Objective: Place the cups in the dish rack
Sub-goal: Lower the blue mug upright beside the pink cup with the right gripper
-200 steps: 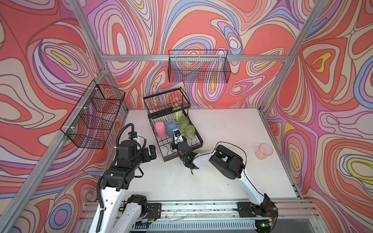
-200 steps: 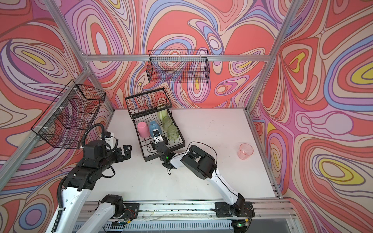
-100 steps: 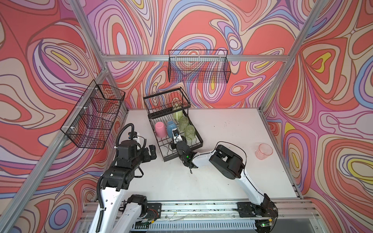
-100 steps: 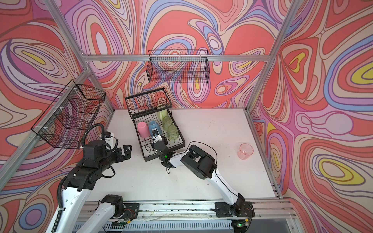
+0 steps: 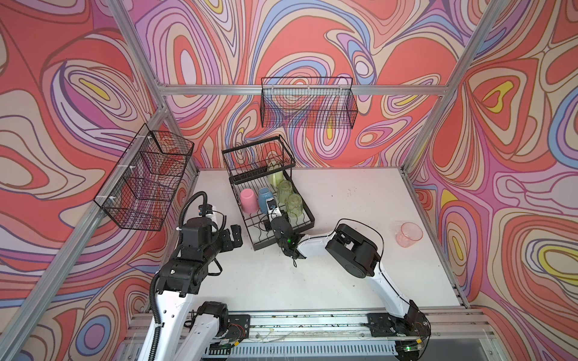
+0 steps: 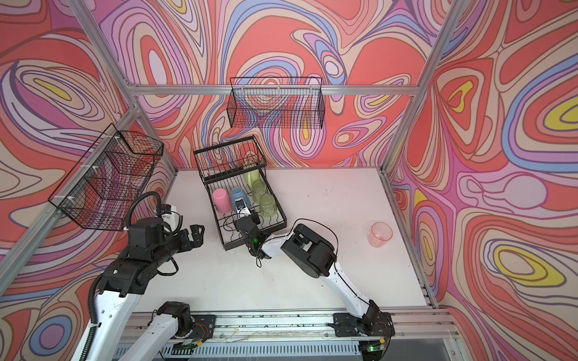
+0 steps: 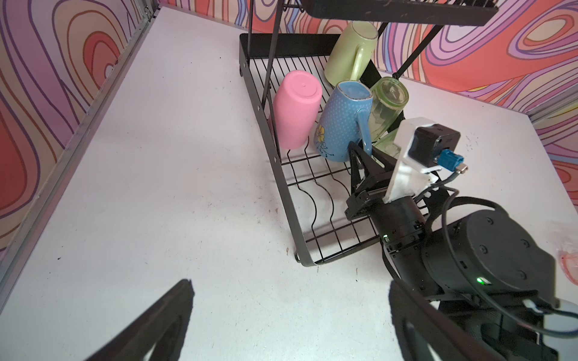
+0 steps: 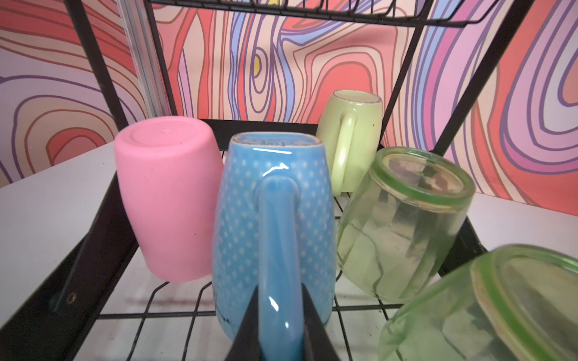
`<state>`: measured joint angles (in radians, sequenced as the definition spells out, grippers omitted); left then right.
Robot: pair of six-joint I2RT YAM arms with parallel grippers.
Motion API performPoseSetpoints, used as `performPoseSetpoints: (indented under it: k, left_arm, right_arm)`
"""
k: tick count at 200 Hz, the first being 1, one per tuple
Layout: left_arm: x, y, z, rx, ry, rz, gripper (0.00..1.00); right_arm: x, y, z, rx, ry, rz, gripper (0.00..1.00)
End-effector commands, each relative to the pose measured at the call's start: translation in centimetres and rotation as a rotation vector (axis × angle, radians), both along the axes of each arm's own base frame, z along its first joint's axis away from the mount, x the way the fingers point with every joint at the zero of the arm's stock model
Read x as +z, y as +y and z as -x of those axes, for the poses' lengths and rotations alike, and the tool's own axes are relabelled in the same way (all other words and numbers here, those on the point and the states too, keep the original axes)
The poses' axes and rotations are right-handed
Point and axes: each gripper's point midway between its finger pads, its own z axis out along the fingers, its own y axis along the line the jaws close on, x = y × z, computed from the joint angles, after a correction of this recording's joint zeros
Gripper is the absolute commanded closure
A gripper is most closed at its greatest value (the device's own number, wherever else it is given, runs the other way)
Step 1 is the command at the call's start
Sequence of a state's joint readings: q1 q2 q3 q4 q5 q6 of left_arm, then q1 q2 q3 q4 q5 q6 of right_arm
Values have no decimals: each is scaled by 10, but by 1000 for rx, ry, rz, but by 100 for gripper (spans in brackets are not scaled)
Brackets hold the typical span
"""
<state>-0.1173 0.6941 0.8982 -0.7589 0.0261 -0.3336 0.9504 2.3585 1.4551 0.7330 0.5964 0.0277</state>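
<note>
The black wire dish rack (image 5: 255,247) (image 6: 226,247) stands at the back left of the white table. On its lower tray, bottoms up, are an opaque pink tumbler (image 5: 248,200) (image 8: 165,200), a blue mug (image 5: 265,198) (image 8: 272,193), a yellow-green mug (image 5: 275,176) (image 8: 353,137) and two clear green tumblers (image 8: 403,225) (image 8: 500,306). My right gripper (image 8: 280,300) (image 7: 364,153) reaches into the tray, shut on the blue mug's handle. A clear pink tumbler (image 5: 408,234) (image 6: 380,234) stands upright, alone, at the table's right. My left gripper (image 5: 234,234) (image 7: 289,290) hangs open, left of the rack.
The rack's raised upper basket (image 5: 258,159) overhangs the rear of the tray. Fine-mesh black baskets hang on the back wall (image 5: 308,106) and the left wall (image 5: 147,184). An aluminium rail (image 5: 281,322) runs along the table's front edge.
</note>
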Motion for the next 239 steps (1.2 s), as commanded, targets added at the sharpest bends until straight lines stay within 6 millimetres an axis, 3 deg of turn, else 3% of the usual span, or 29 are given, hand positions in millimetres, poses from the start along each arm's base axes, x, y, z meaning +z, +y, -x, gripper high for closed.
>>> performPoseSetpoints:
  k: [1, 76, 175, 239]
  left_arm:
    - [-4, 1, 3, 2, 7, 4, 0]
    - [-3, 1, 3, 1, 1, 8, 0]
    - [-3, 1, 3, 5, -1, 5, 0]
    - [-3, 2, 3, 8, -1, 3, 0]
  right_arm:
    - [5, -6, 3, -20, 33, 26, 88]
    - [8, -7, 7, -3, 59, 37, 75]
    - [10, 1, 1, 54, 119, 7, 81]
    - [18, 8, -3, 102, 147, 5, 78]
